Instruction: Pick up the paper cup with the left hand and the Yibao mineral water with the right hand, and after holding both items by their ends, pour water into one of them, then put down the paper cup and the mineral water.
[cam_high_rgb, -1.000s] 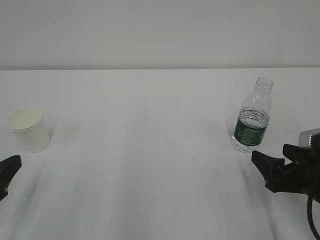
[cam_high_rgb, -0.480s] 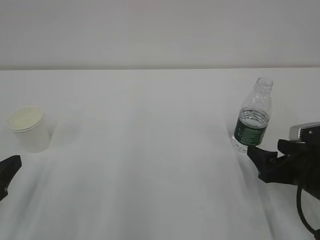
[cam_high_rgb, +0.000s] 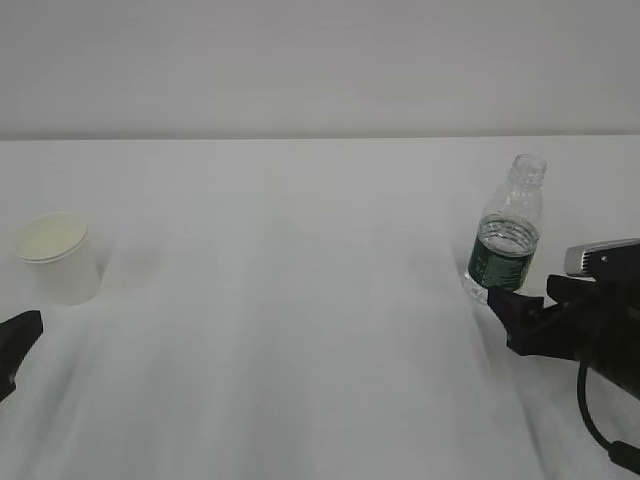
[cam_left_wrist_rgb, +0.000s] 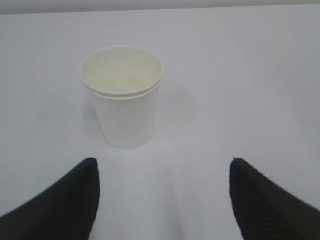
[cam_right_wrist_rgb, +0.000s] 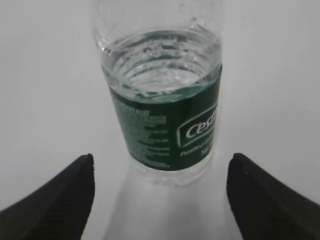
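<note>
Both grippers wide apart, empty

A bare white table (cam_high_rgb: 300, 300) meets a pale wall (cam_high_rgb: 300, 60).

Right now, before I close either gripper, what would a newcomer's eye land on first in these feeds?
The Yibao mineral water stands out most: an uncapped clear bottle with a dark green label, upright at the right of the white table, with the open right hand just short of its base. Far left stands the paper cup, upright and apparently empty. The left hand is open in front of it, touching nothing.
</note>
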